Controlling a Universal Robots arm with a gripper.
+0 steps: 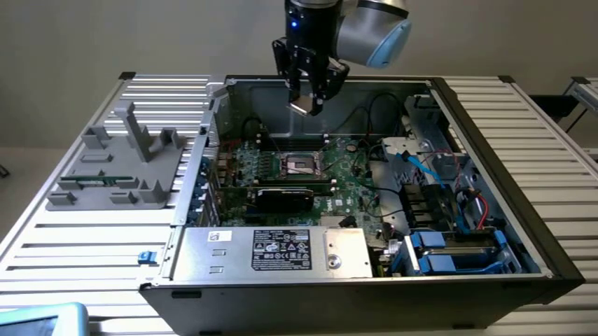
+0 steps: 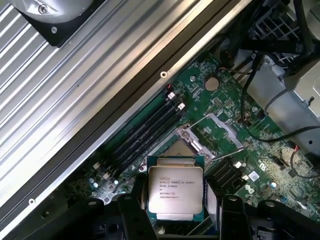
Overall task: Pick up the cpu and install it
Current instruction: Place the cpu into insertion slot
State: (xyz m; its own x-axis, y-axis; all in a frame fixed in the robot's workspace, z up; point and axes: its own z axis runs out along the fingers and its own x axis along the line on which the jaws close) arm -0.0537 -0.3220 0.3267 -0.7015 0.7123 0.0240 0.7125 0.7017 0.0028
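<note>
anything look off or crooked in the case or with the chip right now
Nothing stands out. The small flat square silvery-grey cpu sits square in the black gripper, above the green motherboard with its silver metal square socket frame. No damage shows.

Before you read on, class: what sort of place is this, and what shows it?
Probably a robotics lab bench for computer assembly: an open PC case on a slatted table, a gripper holding a cpu above the motherboard, and a grey parts fixture alongside.
</note>
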